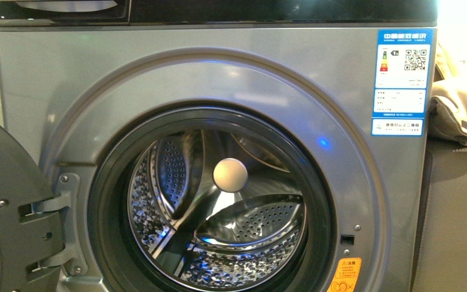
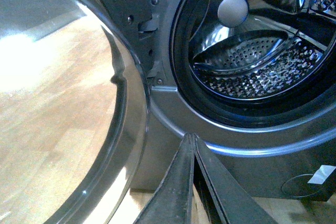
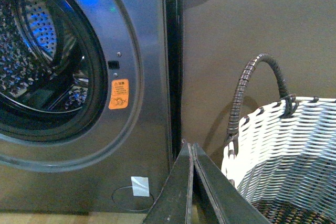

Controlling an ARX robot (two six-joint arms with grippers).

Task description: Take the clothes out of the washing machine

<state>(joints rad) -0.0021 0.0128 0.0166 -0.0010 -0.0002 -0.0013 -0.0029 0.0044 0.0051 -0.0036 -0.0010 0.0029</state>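
Front view: I've got the washing machine (image 1: pixel 219 79) filling the frame, silver-grey front, black control panel along the top. Its door (image 1: pixel 3 213) is swung open at the left, hanging on the hinge (image 1: pixel 58 204). Drum (image 1: pixel 219 213) mouth is wide open; I see perforated steel, curved paddles and a round grey hub (image 1: pixel 230 174) at the back, w/ blue glints on the metal. No clothes visible in the drum from any cam, so I can't say where they are. Blue-white energy label (image 1: pixel 403 79) sits upper right on the front, orange sticker (image 1: pixel 345 275) lower right by the rim. Beige fabric (image 1: pixel 459 103) lies right of the machine.

Left wrist cam: left gripper (image 2: pixel 193 142) is low, near the machine's front below the drum rim, fingers pressed together to a point, nothing between them. Door glass (image 2: pixel 63 103) is at its left.

Right wrist cam: right gripper (image 3: pixel 190 148) fingers also meet tip to tip, holding nothing. It's between the machine's right edge and a white woven basket (image 3: pixel 294 150) w/ a dark wrapped handle (image 3: pixel 262 77). Basket stands right of the machine, apart from it; brown wall behind.
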